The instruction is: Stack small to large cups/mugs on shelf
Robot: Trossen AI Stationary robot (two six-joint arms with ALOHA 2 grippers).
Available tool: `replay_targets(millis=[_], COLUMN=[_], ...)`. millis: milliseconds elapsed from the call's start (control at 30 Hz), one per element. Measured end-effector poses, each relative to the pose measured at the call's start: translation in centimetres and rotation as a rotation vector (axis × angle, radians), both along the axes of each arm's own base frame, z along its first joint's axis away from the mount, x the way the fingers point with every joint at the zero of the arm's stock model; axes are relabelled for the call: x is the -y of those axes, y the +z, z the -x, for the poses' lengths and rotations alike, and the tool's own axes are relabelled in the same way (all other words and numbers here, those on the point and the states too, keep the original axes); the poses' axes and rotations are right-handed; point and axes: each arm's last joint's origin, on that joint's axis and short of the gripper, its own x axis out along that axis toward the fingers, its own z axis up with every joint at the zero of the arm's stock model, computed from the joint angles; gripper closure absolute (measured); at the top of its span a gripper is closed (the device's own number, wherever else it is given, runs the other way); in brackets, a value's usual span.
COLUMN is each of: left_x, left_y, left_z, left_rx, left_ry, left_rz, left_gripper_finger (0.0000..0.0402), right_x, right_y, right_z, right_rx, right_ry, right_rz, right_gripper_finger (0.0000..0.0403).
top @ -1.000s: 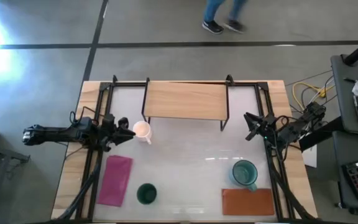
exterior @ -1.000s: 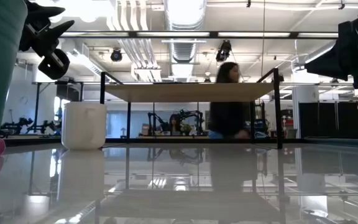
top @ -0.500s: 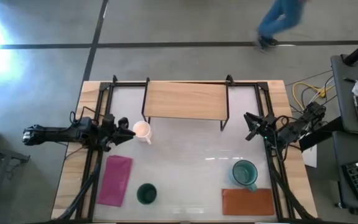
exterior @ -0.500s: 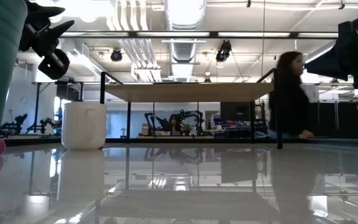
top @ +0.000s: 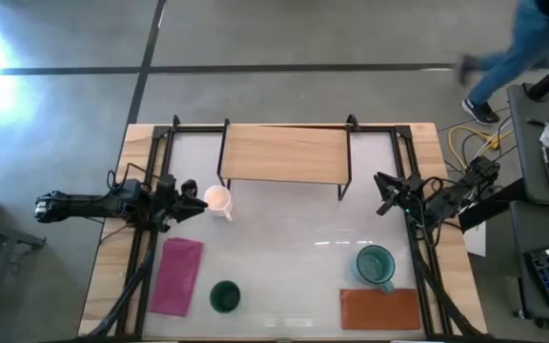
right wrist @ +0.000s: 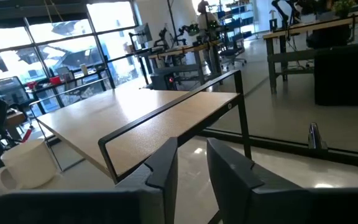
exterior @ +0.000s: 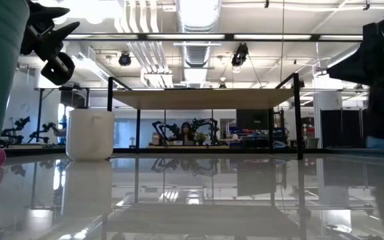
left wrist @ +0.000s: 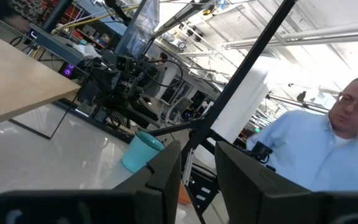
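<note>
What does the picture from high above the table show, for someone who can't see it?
Seen from above, a wooden shelf stands empty at the table's back. A white mug sits near the left end effector; a teal mug and a dark green cup sit toward the front. The right end effector waits at the right.

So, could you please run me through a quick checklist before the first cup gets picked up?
1. Shelf top bare: ok.
2. White mug upright, beside the shelf's left legs: ok.
3. Left end effector close beside the white mug, holding nothing: ok.
4. Teal mug upright near the brown mat: ok.
5. Dark green cup upright beside the pink cloth: ok.
6. Right end effector empty, at the table's right edge: ok.
</note>
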Motion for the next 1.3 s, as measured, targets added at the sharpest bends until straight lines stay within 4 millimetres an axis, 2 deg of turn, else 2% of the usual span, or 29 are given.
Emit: replay_targets(millis=[167, 367, 567, 667, 867, 933, 1033, 1100, 1300], left_x=[0.0, 0.0, 0.0, 0.0, 0.0, -0.3, -0.6, -0.7, -0.9], left_y=[0.0, 0.0, 0.0, 0.0, 0.1, 0.5, 2.0, 2.8, 5.0], left_z=[0.0, 0.0, 0.0, 0.0, 0.0, 0.1, 0.6, 1.0, 2.7], left_rx=[0.000, 0.000, 0.005, 0.009, 0.020, 0.073, 0.212, 0.302, 0.595], left_ry=[0.000, 0.000, -0.001, 0.003, 0.024, 0.128, 0.190, 0.202, 0.225], left_rz=[0.000, 0.000, -0.031, -0.057, -0.094, -0.123, 0.107, 0.200, 0.233], left_gripper_finger=[0.0316, 0.0316, 0.0316, 0.0316, 0.0316, 0.0316, 0.0316, 0.0316, 0.0316], right_x=[0.0, 0.0, -0.1, -0.1, -0.1, -0.1, -0.1, -0.1, -0.1], right_y=[0.1, 1.4, 1.5, 1.5, 1.5, 1.5, 1.5, 1.5, 1.5], right_z=[0.0, 0.0, -0.1, -0.1, -0.1, -0.1, -0.1, -0.1, -0.1], right_rx=[0.035, 0.422, 0.553, 0.589, 0.551, 0.526, 0.526, 0.538, 0.572], right_ry=[0.001, 0.056, 0.097, 0.117, 0.102, 0.098, 0.097, 0.098, 0.099], right_rz=[-0.031, -0.378, -0.516, -0.561, -0.518, -0.490, -0.490, -0.502, -0.538], right_gripper_finger=[0.0322, 0.0330, 0.0332, 0.0328, 0.0324, 0.0325, 0.0330, 0.0332, 0.0328])
